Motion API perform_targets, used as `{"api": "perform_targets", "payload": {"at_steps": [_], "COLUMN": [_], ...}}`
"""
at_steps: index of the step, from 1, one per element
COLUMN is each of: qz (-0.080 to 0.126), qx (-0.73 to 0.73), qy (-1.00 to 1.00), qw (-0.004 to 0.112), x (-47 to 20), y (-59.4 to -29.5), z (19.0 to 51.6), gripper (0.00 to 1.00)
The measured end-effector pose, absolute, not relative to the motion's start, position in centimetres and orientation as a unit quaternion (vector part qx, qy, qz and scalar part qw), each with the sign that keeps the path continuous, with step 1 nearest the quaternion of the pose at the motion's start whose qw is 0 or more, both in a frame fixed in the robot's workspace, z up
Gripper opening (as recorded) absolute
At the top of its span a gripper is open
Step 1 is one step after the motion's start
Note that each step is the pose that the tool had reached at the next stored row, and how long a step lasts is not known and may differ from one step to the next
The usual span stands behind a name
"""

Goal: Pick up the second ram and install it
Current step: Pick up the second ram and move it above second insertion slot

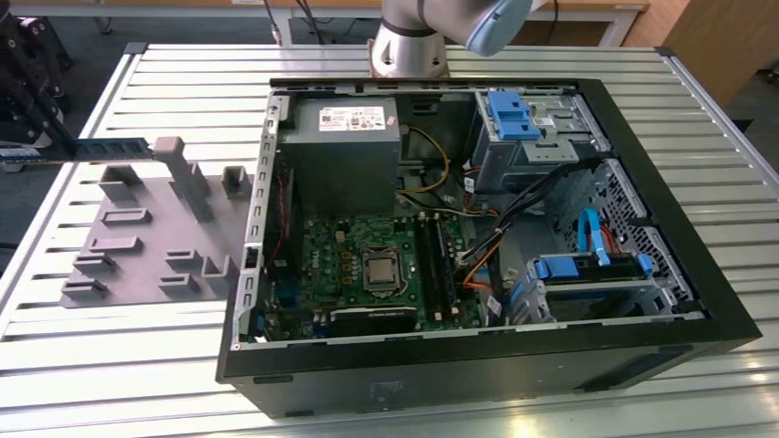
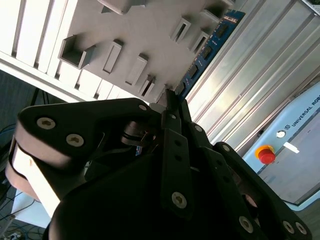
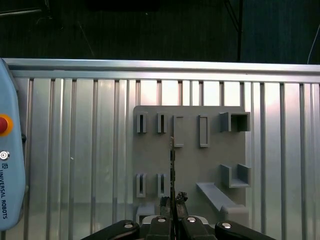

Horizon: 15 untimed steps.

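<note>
The second ram (image 3: 172,165) is a thin dark board that I see edge-on in the first wrist view, rising from between my fingertips. My gripper (image 3: 172,201) is shut on its middle. In the second wrist view the ram (image 2: 212,42) shows its blue-green face and black chips, running out from my gripper (image 2: 169,97) along the border of the grey fixture (image 2: 150,30). It hangs above the fixture (image 3: 200,165), apart from its slots. In the exterior view the ram (image 1: 109,146) lies level over the fixture's (image 1: 146,265) far corner and reaches the exterior view's left edge.
An open black computer case (image 1: 487,374) lies on the slatted metal table (image 1: 122,365), with the green motherboard (image 1: 353,265) and its black memory slots (image 1: 436,260) inside. The arm's base (image 1: 408,46) stands behind the case. A teach pendant (image 3: 7,165) lies beside the fixture. Dark floor shows past the table edge (image 3: 160,64).
</note>
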State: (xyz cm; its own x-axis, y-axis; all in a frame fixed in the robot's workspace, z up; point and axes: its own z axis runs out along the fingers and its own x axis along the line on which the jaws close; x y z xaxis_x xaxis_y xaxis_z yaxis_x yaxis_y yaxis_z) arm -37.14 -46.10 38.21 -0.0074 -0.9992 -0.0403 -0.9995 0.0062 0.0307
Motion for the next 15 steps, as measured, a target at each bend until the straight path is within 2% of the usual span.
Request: {"api": "perform_targets", "payload": {"at_steps": [15], "qz": [0.025], "qx": [-0.705], "qy": [0.709], "qw": [0.003], "x": [-36.64], "y": [-46.10], "z": [38.21], "gripper": [0.14]}}
